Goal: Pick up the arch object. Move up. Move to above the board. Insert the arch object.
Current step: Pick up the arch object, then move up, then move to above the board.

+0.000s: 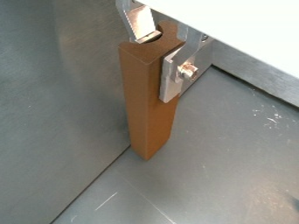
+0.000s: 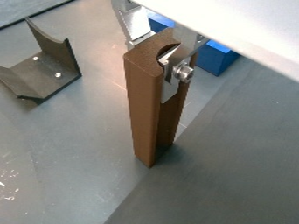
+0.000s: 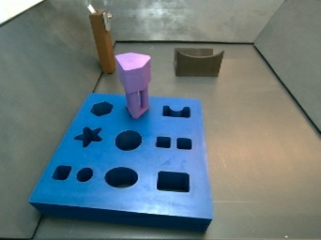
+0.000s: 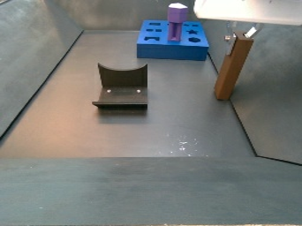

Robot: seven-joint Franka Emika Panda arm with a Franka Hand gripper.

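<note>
The arch object (image 1: 146,105) is a tall orange-brown block standing upright on the grey floor beside a wall. It shows in both wrist views (image 2: 146,114) and both side views (image 3: 99,42) (image 4: 231,69). My gripper (image 1: 162,57) (image 2: 158,54) is at its top end, with one silver finger on each side, shut on it. The gripper also shows in both side views (image 3: 98,11) (image 4: 245,35). The blue board (image 3: 75,187) (image 4: 154,48) lies flat, apart from the block, and a corner of it shows in a wrist view (image 2: 216,59).
A lilac-purple post (image 3: 134,82) (image 4: 177,19) stands upright in the board. The dark fixture (image 3: 196,62) (image 4: 120,86) (image 2: 41,66) stands on the floor away from the board. Grey walls enclose the floor.
</note>
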